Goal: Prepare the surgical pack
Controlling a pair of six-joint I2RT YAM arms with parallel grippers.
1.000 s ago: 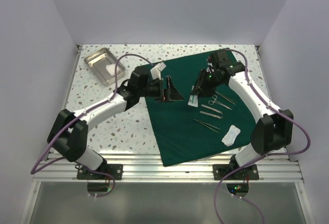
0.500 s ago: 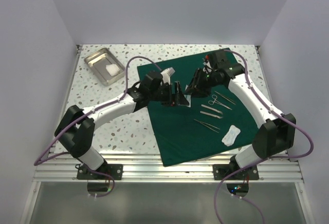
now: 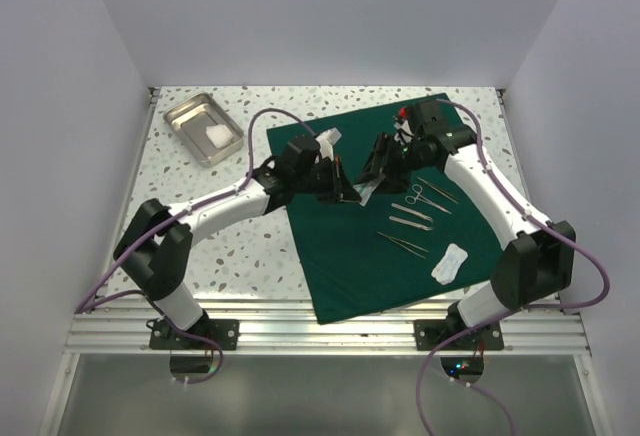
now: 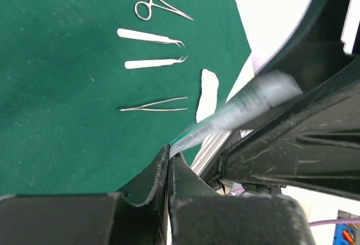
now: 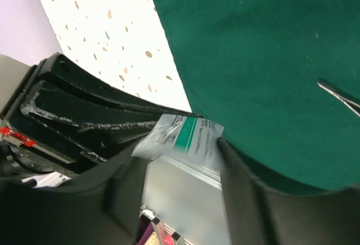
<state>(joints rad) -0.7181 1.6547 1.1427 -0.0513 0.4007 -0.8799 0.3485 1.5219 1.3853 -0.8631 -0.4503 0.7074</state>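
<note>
1. Top view: the surgical pack (image 3: pixel 350 256) lies flat on the right part of the speckled table (image 3: pixel 250 256), a dark green matte cloth with slim steel instruments (image 3: pixel 410 218) in a row on its right half. Both arms meet above its far part. The left gripper (image 3: pixel 345 192) and right gripper (image 3: pixel 376 172) are nose to nose with a small sealed packet (image 3: pixel 367 194) between them. I read this as a hand-over in mid-air. A shiny steel tray (image 3: pixel 186 116) sits well apart at far left.

2. Left wrist: my left jaws are closed, pinching the thin edge of the packet (image 4: pixel 236 110) — crinkly translucent film with a green stripe. Below it lie fine tweezers (image 4: pixel 154 105) and a ring-handled clamp (image 4: pixel 154 6), both hard and glossy against the cloth.

3. Right wrist: the packet (image 5: pixel 183 135) sits between my right fingers, which stand apart. I cannot tell whether they grip it or merely flank it.

4. Next, I judge, one side must let go cleanly — then the packet goes off the cloth, over towards the steel tray at far left.
</note>
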